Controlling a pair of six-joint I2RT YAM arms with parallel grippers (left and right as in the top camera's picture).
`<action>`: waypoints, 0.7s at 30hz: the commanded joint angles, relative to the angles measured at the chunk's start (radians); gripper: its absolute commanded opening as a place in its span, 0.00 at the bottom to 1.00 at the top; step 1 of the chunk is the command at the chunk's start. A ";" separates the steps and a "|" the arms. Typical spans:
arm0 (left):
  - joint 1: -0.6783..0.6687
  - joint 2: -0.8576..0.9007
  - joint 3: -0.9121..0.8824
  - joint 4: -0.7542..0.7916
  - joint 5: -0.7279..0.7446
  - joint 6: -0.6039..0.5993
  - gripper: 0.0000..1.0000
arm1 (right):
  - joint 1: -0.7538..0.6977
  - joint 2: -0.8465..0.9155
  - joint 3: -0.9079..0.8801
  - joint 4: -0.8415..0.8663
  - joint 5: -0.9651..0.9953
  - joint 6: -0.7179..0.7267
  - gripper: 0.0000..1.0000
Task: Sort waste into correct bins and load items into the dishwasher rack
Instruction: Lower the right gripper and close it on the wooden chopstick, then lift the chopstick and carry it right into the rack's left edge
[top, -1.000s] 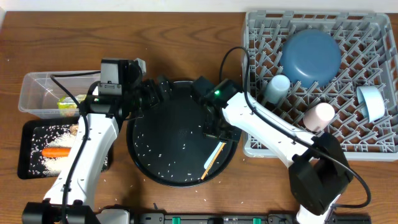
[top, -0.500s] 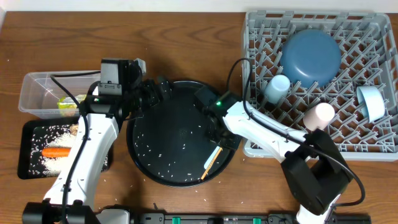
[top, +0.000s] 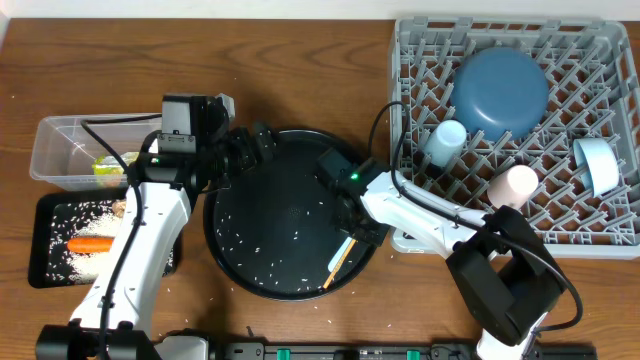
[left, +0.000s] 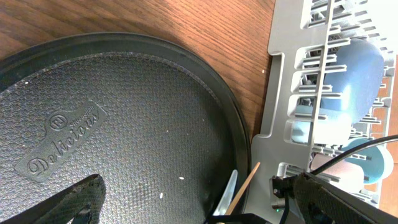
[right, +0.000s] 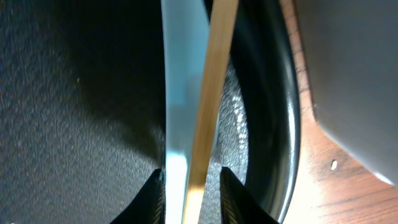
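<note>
Wooden table (top: 300, 60) carries a round tray (top: 280, 180) at centre, the rack (top: 600, 248) at right and two bins at left. Right gripper (right: 191, 193) sits low at the round tray's right rim. Its fingers (right: 157, 190) are narrowly parted and straddle the chopstick (right: 211, 93) and utensil (right: 179, 93), which lie side by side. Firm contact cannot be confirmed. Left gripper (top: 258, 143) hangs over the round tray's upper-left rim, and it is wide open. Rice (top: 255, 250) is scattered on the round tray and in the black tray (top: 40, 270), where the carrot (top: 90, 243) also lies. Wrapper (top: 108, 166) lies in the tub (top: 50, 135). Rack holds the plate (top: 500, 92), blue cup (top: 443, 140), pink cup (top: 513, 187) and bowl (top: 598, 165).
</note>
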 joint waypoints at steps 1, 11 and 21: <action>0.006 0.000 0.000 0.001 -0.012 0.013 0.98 | -0.003 0.005 -0.007 0.003 0.069 0.017 0.19; 0.006 0.000 0.000 0.001 -0.012 0.013 0.98 | -0.003 0.005 -0.007 0.008 0.089 0.017 0.01; 0.006 0.000 0.000 0.001 -0.012 0.013 0.98 | -0.011 -0.010 0.057 0.016 0.086 -0.092 0.01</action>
